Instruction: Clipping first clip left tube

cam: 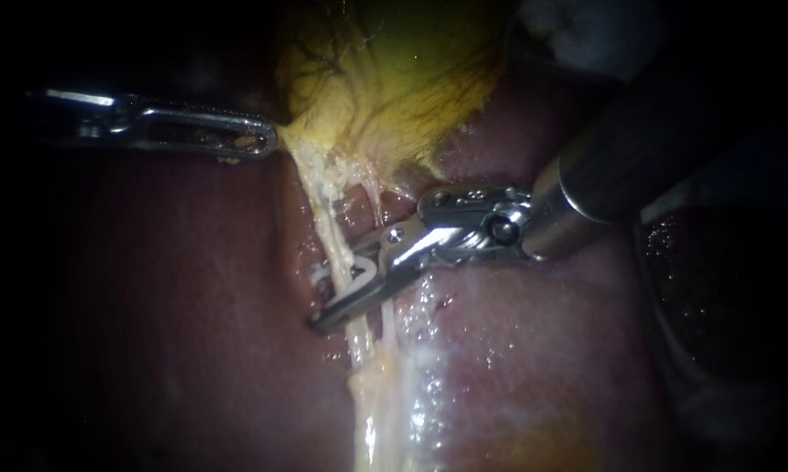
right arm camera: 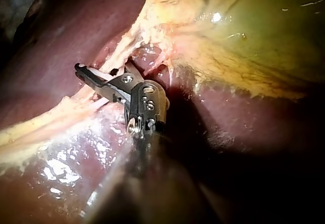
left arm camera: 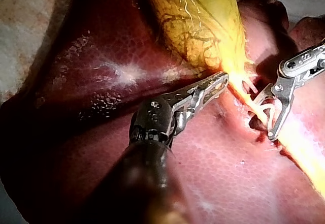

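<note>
The yellow-green gallbladder (cam: 394, 79) lies on the dark red liver (cam: 192, 306). Below its neck a pale left tube (cam: 332, 236) runs down. My left instrument (cam: 267, 140) is shut on the gallbladder's edge near the neck, as the left wrist view also shows for this instrument (left arm camera: 223, 79). My right instrument (cam: 317, 300) comes in from the upper right. Its jaws stand apart on either side of the left tube and hold a white clip (cam: 359, 273) between them. The clip's legs lie around the tube and are still spread.
A thinner pale strand (cam: 385, 323) runs just right of the left tube. Glistening fatty tissue (cam: 385, 411) continues below the jaws. In the right wrist view, the gallbladder (right arm camera: 254, 31) bulges beside my right instrument (right arm camera: 89, 79).
</note>
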Controlling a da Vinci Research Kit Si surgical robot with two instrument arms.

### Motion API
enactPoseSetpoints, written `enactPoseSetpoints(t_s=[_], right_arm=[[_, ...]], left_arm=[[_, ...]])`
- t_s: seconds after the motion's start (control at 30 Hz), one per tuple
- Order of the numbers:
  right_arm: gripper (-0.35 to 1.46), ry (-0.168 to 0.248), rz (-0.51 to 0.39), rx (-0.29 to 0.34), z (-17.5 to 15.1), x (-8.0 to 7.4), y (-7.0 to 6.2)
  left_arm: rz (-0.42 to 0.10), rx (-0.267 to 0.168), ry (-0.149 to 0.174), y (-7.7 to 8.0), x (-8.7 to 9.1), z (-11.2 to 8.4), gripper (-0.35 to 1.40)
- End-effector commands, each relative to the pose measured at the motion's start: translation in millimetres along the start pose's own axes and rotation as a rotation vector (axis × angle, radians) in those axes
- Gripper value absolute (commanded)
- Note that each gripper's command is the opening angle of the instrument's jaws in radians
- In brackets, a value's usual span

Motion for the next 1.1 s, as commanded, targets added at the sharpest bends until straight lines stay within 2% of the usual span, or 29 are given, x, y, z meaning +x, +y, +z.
enactPoseSetpoints(t_s=[0.03,0.2,0.5,0.73,1.1], right_arm=[[0.60,0.010,0.010,0.020,0.1,-0.1,0.1],[0.58,0.050,0.043,0.130,0.2,-0.5,0.1],[0.58,0.153,0.094,0.335,0.8,-0.5,0.5],[0.59,0.212,0.114,0.301,1.2,-0.5,0.7],[0.60,0.216,0.115,0.295,0.7,-0.9,0.6]], left_arm=[[0.000,0.000,0.000,0.0,0.0,0.0,-0.35],[0.000,0.000,0.000,0.0,0.0,0.0,-0.35],[0.000,0.000,0.000,0.0,0.0,0.0,-0.35],[0.000,0.000,0.000,0.0,0.0,0.0,-0.35],[0.000,0.000,0.000,0.0,0.0,0.0,-0.35]])
